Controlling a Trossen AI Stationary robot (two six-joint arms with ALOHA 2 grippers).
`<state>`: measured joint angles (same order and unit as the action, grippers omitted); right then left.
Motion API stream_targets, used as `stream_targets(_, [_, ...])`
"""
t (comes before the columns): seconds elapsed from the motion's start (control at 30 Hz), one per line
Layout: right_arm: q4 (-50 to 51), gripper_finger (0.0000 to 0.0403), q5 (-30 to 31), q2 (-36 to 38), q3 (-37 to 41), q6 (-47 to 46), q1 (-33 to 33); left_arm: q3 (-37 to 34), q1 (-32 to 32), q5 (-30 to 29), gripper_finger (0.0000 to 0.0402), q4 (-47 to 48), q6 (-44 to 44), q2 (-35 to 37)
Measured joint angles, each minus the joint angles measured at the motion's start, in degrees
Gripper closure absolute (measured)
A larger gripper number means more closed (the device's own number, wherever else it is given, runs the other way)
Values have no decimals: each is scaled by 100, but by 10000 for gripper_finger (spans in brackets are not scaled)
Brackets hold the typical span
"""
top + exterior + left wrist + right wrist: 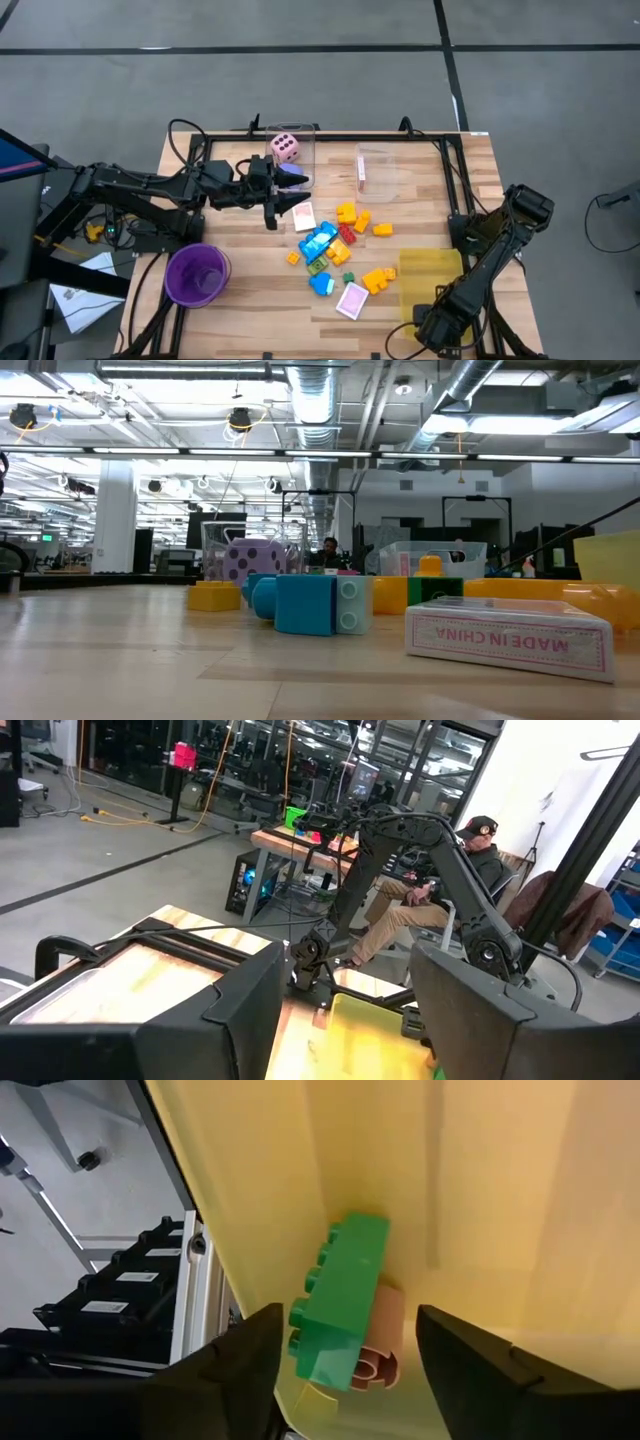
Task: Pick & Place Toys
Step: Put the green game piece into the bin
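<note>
- High view: the right gripper point(432, 328) hangs over the near end of the yellow tray point(425, 268) at the right front of the wooden surface point(420, 215); its fingers are hidden under the arm here. The left gripper point(296, 190) reaches in from the left, its fingers partly spread and empty, just beside the clear box point(295, 150) holding a pink dotted die point(285, 148). A second clear box point(380, 172) stands to the right of it, with a flat card upright inside. The loose toys point(335, 245) lie mid-surface: yellow, orange, blue, green and red blocks, plus a pink-white card point(352, 300) near the front. A purple cup point(197, 273) stands at the left front.
- Low view: a blue block point(322, 603) and a yellow block point(215, 596) sit in front; a purple dotted die point(250, 560) shows behind them inside a clear box. A pink-white card box point(510, 638) lies nearest, on the right. No gripper shows.
- Left wrist view: the left gripper's two dark fingers point(240, 1010) stand apart with nothing between them. Beyond lie the yellow tray and the right arm point(440, 860); a seated person point(430, 900) is behind the surface.
- Right wrist view: the right gripper's fingers point(250, 1350) stand apart, holding nothing. Between and beyond them a green block point(340, 1305) lies in the yellow tray, resting on a pale pinkish piece point(375, 1360).
</note>
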<state>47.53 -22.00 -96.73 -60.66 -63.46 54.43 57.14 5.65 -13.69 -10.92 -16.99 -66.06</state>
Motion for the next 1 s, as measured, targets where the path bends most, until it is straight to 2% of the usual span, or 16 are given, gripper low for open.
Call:
stream_targets(0.17, [104, 164, 12, 67, 0, -46, -1, 0, 0, 0, 189, -2, 0, 0])
stream_targets(0.5, [510, 163, 202, 372, 0, -47, -16, 0, 1, -4, 189, -4, 0, 0])
stream_targets(0.7, [508, 162, 459, 659, 0, -48, -72, 0, 0, -6, 189, -2, 2, 0])
stream_targets(1.0, [698, 164, 1248, 732, 0, 29, -156, 0, 2, -33, 189, -4, 0, 0])
